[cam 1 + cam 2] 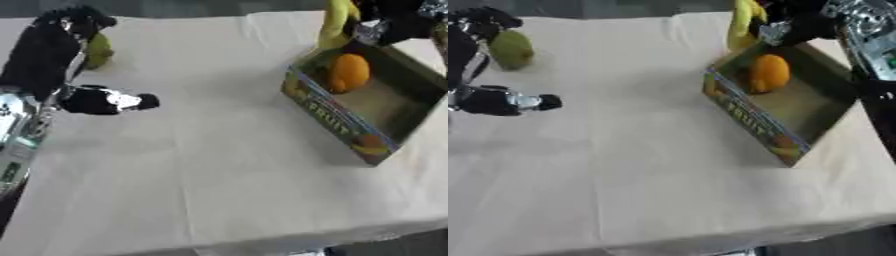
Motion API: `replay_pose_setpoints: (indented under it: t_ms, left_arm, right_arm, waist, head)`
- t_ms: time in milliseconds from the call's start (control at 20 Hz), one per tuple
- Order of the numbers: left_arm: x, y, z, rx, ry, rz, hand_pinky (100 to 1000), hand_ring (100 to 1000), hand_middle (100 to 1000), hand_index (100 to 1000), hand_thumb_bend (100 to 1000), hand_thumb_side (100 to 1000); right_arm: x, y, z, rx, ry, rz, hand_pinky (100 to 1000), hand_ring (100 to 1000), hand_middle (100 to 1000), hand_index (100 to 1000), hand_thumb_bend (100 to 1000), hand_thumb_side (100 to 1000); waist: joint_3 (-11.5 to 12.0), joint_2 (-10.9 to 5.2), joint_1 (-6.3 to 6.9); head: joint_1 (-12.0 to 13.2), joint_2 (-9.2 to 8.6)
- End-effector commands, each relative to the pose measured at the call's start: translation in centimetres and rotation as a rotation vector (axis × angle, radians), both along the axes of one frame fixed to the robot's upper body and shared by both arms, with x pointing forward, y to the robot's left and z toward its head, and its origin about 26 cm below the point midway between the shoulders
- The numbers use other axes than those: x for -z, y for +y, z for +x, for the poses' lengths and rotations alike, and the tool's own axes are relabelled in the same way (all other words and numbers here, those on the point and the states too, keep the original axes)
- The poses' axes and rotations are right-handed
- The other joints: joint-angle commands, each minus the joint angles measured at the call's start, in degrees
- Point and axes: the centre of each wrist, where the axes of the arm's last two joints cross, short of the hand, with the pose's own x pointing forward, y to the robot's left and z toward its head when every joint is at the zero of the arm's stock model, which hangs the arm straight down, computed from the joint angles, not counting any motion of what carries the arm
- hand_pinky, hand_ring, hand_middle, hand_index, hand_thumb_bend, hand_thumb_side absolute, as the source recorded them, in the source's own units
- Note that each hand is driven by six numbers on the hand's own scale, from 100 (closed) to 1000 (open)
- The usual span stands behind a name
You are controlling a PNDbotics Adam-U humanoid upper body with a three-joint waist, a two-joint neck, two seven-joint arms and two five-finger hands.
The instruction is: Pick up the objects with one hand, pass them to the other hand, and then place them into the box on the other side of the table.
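Observation:
A yellow-green banana (745,22) hangs upright over the far left corner of the cardboard fruit box (337,117), with my right hand (794,25) shut on its upper part. An orange fruit (348,72) lies inside the box near its far end. At the table's left, a green pear-like fruit (511,49) rests on the cloth. My left hand (39,55) is open beside it, fingers reaching past its far side and thumb (109,101) sticking out to the right below it. I cannot tell whether the fingers touch the fruit.
A white cloth covers the table (201,165). The box stands open at the right, tilted askew, close to the right edge. The table's front edge runs along the bottom of the view.

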Motion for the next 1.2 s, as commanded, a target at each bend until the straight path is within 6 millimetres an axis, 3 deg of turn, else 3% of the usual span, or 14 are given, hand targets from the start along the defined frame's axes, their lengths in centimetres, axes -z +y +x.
replay_pose_setpoints:
  t_ms: [50, 300, 550, 800, 1200]
  left_arm:
    - [-2.3, 3.6, -1.0, -0.080, -0.014, -0.034, 779, 777, 725, 826, 1000, 1000]
    - [-3.1, 8.0, -3.6, -0.176, 0.004, -0.099, 762, 768, 722, 825, 1000, 1000]
    - [-3.7, 10.6, -5.1, -0.255, 0.002, -0.159, 752, 760, 716, 825, 1000, 1000]
    - [-4.2, 12.0, -6.0, -0.303, -0.041, -0.218, 745, 756, 712, 821, 1000, 1000]
    - [-3.9, 12.5, -6.3, -0.332, -0.081, -0.240, 742, 747, 694, 790, 1000, 972]
  right_arm:
    - [-2.8, -1.5, -1.7, 0.082, -0.121, -0.003, 659, 313, 223, 262, 100, 100]
    - [-1.8, -2.9, -3.0, 0.213, -0.200, 0.000, 655, 313, 222, 261, 100, 100]
    - [0.3, -4.7, -3.8, 0.318, -0.175, -0.028, 653, 313, 224, 262, 100, 100]
    - [3.4, -6.0, -4.2, 0.381, -0.109, -0.068, 653, 318, 225, 263, 100, 100]
    - [8.0, -7.0, -4.0, 0.429, 0.012, -0.134, 665, 332, 236, 272, 100, 113]
  waist:
    - [-0.52, -1.12, 1.00]
    - [-1.76, -0.14, 1.80]
    - [-2.32, 0.59, 2.24]
    - [-2.49, 1.07, 2.39]
    - [-2.27, 1.54, 2.62]
  head:
    - [-0.02, -0.13]
    - [0.10, -0.13]
    - [0.76, -0.13]
    - [0.66, -0.34]
    - [1.92, -0.50]
